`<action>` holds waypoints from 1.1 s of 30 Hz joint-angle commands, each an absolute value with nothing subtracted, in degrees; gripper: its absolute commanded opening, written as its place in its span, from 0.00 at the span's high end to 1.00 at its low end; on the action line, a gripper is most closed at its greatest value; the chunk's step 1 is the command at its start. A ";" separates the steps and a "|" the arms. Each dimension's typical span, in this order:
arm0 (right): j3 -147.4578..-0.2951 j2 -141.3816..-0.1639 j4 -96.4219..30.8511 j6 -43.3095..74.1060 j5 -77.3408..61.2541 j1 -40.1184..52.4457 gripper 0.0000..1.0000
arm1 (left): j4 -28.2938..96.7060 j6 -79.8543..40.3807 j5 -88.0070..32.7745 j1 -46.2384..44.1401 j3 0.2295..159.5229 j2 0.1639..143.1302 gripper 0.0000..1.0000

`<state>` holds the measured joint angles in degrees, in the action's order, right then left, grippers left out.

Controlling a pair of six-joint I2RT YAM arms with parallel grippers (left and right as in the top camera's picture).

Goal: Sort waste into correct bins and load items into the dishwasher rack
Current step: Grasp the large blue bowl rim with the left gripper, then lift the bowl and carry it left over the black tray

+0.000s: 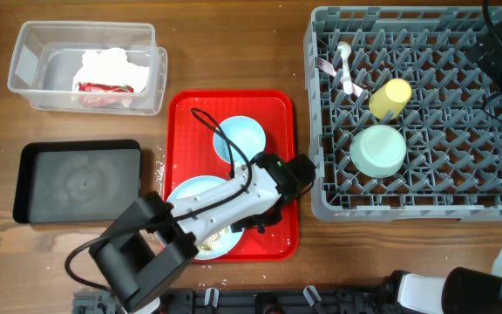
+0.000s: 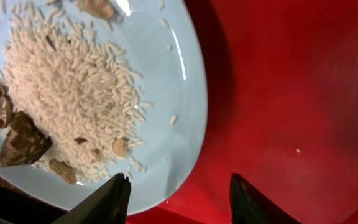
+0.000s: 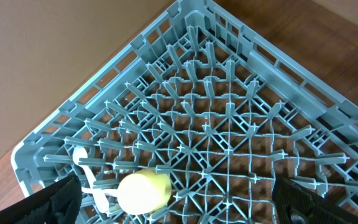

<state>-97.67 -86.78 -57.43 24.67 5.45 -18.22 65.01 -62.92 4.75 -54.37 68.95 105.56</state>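
Blue plate (image 2: pixel 166 93) w/ rice (image 2: pixel 73 87) & brown bits sits on red tray (image 1: pixel 277 113), not yet scraped. Left gripper (image 2: pixel 179 180) jaws apart, straddling its rim, prob. to lift & tip into black tray (image 1: pixel 77 179). Right gripper (image 3: pixel 176 183) jaws wide, empty, over rack (image 1: pixel 495 205) w/ cup (image 1: pixel 390 98), bowl (image 1: pixel 378 150).

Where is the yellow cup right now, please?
Overhead, the yellow cup lies in the grey rack's left half, between the white cutlery and the mint green bowl.

Plate (image 1: pixel 190 187) and bowl (image 1: pixel 247 139) sit on the serving tray (image 1: pixel 186 104). Rack (image 1: pixel 408 210) lies to its right, tub (image 1: pixel 33 45) and shallow tray (image 1: pixel 77 180) left.
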 commanded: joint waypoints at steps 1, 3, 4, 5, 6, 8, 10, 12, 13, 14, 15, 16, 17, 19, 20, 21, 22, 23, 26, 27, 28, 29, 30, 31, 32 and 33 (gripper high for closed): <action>-97.65 -87.22 -57.25 25.50 6.46 -18.20 0.00 | 62.67 -58.43 5.98 -54.15 68.47 107.09 0.49; -97.65 -87.22 -57.25 25.50 6.46 -18.20 0.00 | 62.28 -57.45 6.09 -53.93 68.45 107.31 0.49; -97.65 -87.22 -57.25 25.47 6.46 -18.20 0.00 | 62.24 -57.34 6.09 -53.74 68.45 107.42 0.48; -97.65 -87.22 -57.25 25.50 6.46 -18.20 0.00 | 62.24 -57.17 6.07 -53.25 68.45 107.70 0.50; -97.65 -87.22 -57.25 25.50 6.46 -18.20 0.00 | 62.11 -56.40 6.02 -52.01 68.07 108.12 0.51; -97.65 -87.22 -57.25 25.50 6.46 -18.20 0.00 | 61.41 -55.66 5.58 -50.83 66.98 108.14 0.53; -97.65 -87.22 -57.25 25.47 6.46 -18.20 0.00 | 60.18 -55.61 4.78 -49.95 65.25 108.14 0.55; -97.65 -87.22 -57.25 25.50 6.46 -18.20 0.00 | 58.39 -54.30 3.36 -50.04 64.20 108.14 0.57; -97.65 -87.22 -57.25 25.50 6.46 -18.20 0.00 | 57.06 -53.45 2.37 -50.19 63.68 108.14 0.58; -97.65 -87.22 -57.25 25.50 6.46 -18.20 0.00 | 56.88 -53.30 2.42 -50.30 63.57 108.14 0.59; -97.65 -87.22 -57.25 25.50 6.46 -18.20 0.00 | 56.90 -53.30 2.39 -50.30 63.57 108.14 0.65; -97.65 -87.22 -57.25 25.50 6.46 -18.20 0.00 | 56.90 -53.30 2.39 -50.30 63.57 108.14 0.70; -97.65 -87.22 -57.25 25.52 6.46 -18.20 0.00 | 56.93 -53.28 2.44 -50.30 63.57 108.14 0.75; -97.65 -87.22 -57.25 25.52 6.46 -18.20 0.00 | 56.95 -53.30 2.44 -50.30 63.59 108.14 0.85; -97.65 -87.22 -57.25 25.50 6.46 -18.20 0.00 | 56.99 -53.30 2.46 -50.30 63.59 108.12 0.94; -97.65 -87.22 -57.25 25.52 6.46 -18.20 0.00 | 57.04 -53.30 2.46 -50.30 63.59 108.12 0.96; -97.65 -87.22 -57.25 25.52 6.46 -18.20 0.00 | 57.19 -53.30 2.59 -50.30 63.61 108.12 0.96; -97.65 -87.22 -57.25 25.52 6.46 -18.20 0.00 | 57.43 -53.30 2.72 -50.28 63.70 108.09 0.96; -97.65 -87.22 -57.25 25.52 6.46 -18.20 0.00 | 58.94 -53.30 3.99 -50.30 64.18 107.87 0.96; -97.65 -87.22 -57.25 25.50 6.46 -18.20 0.00 | 59.61 -53.30 4.40 -50.30 64.60 107.87 0.96; -97.65 -87.22 -57.25 25.50 6.46 -18.20 0.00 | 59.92 -53.28 4.62 -50.30 64.84 107.87 0.96; -97.65 -87.22 -57.25 25.50 6.46 -18.20 0.00 | 60.88 -53.28 5.41 -50.30 65.54 107.85 0.96; -97.65 -87.22 -57.25 25.52 6.46 -18.20 0.00 | 62.19 -53.30 6.44 -50.30 66.46 107.83 0.96; -97.65 -87.22 -57.25 25.52 6.46 -18.20 0.00 | 63.33 -53.30 7.38 -50.30 67.33 107.79 0.96; -97.65 -87.22 -57.25 25.50 6.46 -18.20 0.00 | 64.16 -53.28 8.05 -50.30 68.18 107.79 0.96; -97.65 -87.22 -57.25 25.52 6.46 -18.20 0.00 | 64.69 -53.30 8.23 -50.30 69.14 107.79 0.96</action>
<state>-97.67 -86.78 -57.43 24.67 5.45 -18.22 63.51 -53.19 5.28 -50.28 66.32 107.33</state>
